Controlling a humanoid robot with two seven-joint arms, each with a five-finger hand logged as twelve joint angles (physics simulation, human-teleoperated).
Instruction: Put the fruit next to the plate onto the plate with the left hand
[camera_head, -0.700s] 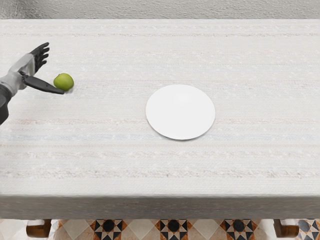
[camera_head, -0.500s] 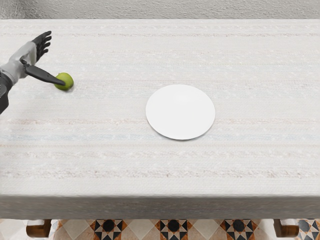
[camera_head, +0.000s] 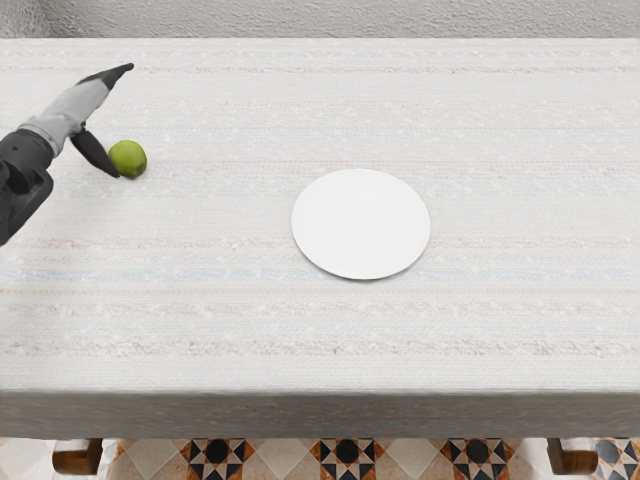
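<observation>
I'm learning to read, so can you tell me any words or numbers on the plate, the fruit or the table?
None: there is nothing to read here. The round white plate, the small green fruit, the pale striped tablecloth and the left robot hand show no words, numbers or signs.

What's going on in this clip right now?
The robot's left hand comes in from the left edge and sits beside a small green fruit lying on the table. The hand is open, with its thumb down by the fruit's left side, and it grasps nothing. The white plate lies well to the right, apart from the fruit, so the transfer is not yet done. The right arm is out of view.
</observation>
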